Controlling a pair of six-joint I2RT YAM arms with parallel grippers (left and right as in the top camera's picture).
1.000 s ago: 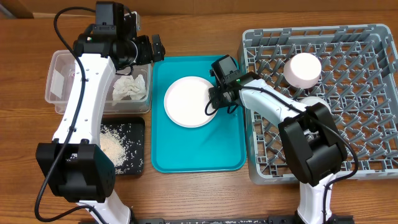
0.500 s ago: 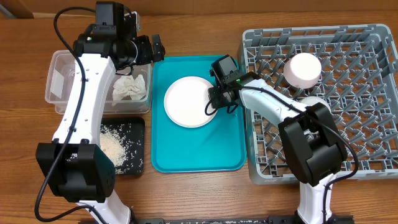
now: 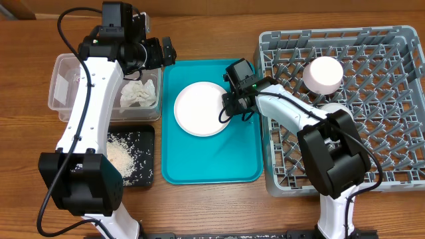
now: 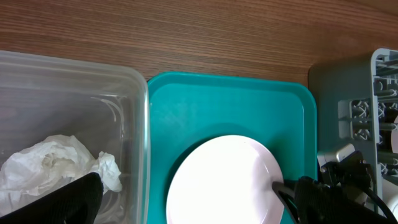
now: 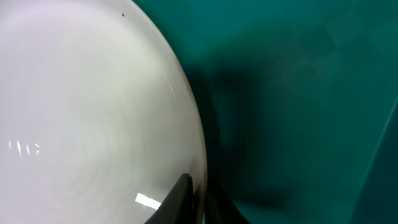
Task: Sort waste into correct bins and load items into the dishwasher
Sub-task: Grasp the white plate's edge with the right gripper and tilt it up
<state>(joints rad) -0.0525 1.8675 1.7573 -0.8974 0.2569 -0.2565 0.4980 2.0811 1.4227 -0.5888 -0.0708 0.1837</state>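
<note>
- Since a second ago: the right gripper (image 3: 226,113) has closed in on the plate (image 3: 199,108), and the plate looks a touch further toward 9 o'clock. The left arm and everything else are unchanged.
- Right gripper: clamped on the plate's rim at about 4 o'clock. The wrist view shows one finger on top of the rim and one under it, almost together.
- Plate: lying on the teal tray (image 3: 212,162), in the 12 o'clock half, slightly toward 11.
- Left gripper (image 3: 168,53): fingers wide apart, holding nothing. It hangs at the 1 o'clock corner of the clear tub (image 3: 63,86), by the gap between tub and tray.
- Tub: at 9 o'clock of the teal tray. A crumpled napkin (image 3: 138,94) sits in its 3 o'clock end.
- Black tray (image 3: 143,159): at 6 o'clock of the tub, with rice scraps (image 3: 118,156) spread across it, thickest on the 9 o'clock side.
- Dish rack (image 3: 385,133): at 3 o'clock of the teal tray, just beside it.
- White bowl (image 3: 323,74): in the rack near its 11 o'clock corner. A second white piece (image 3: 334,106) sits at its 6 o'clock, half hidden by the right arm, so I can't tell what it is.
</note>
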